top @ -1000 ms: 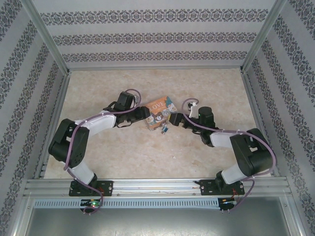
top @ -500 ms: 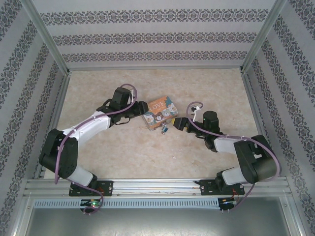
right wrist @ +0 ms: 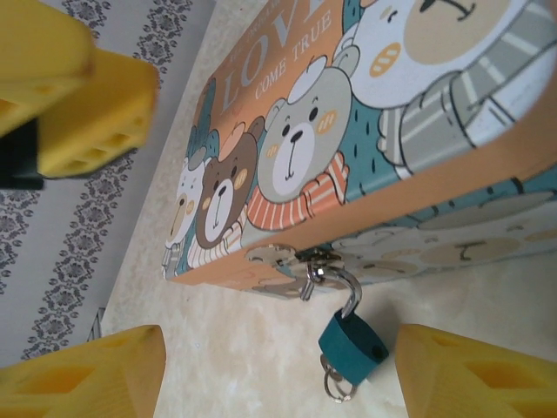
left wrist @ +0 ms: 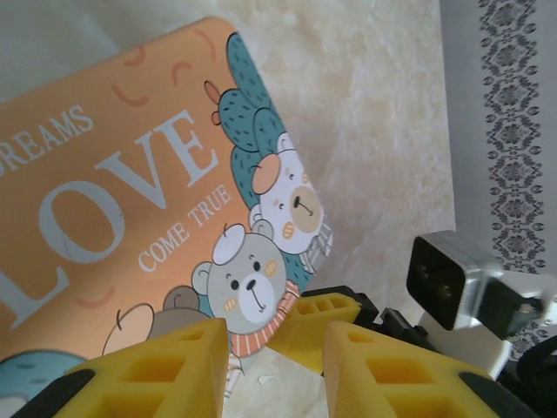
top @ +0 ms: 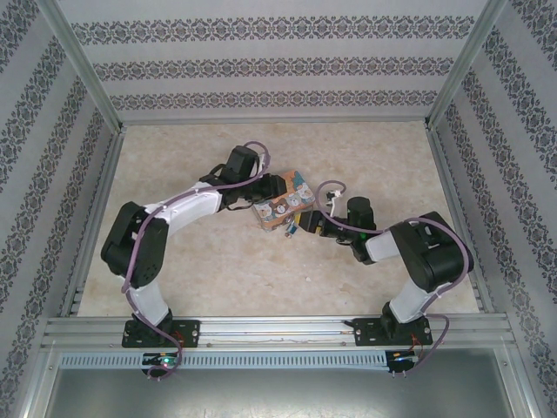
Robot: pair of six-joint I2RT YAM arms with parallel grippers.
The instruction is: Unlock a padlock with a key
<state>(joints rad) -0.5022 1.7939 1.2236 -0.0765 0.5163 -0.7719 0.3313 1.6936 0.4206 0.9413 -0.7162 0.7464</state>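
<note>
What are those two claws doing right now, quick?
Left gripper: partly open, holding nothing.
Right gripper: open, the padlock between its fingers, not gripped.

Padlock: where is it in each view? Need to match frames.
Top external: padlock at the orange LOVE tin's near corner, by the right gripper.
Right wrist: padlock lower centre, hanging from the tin's hasp.
Left wrist: the tin's lid, upper left.
Shared landmark: the tin's bear artwork.
</note>
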